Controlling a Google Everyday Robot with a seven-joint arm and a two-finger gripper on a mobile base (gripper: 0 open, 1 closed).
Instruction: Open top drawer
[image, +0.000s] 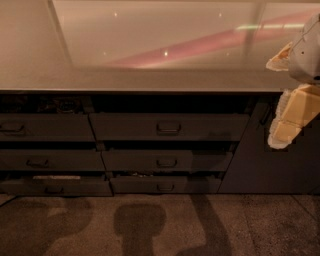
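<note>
Gripper (286, 120) at right edge, well apart from top drawer (125, 127) and its handle (169, 128); fingers spread apart.

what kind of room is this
Probably a kitchen or break room: a long countertop over stacked dark drawers, including the top drawer, and a speckled hard floor. The gripper hangs at the right.
</note>
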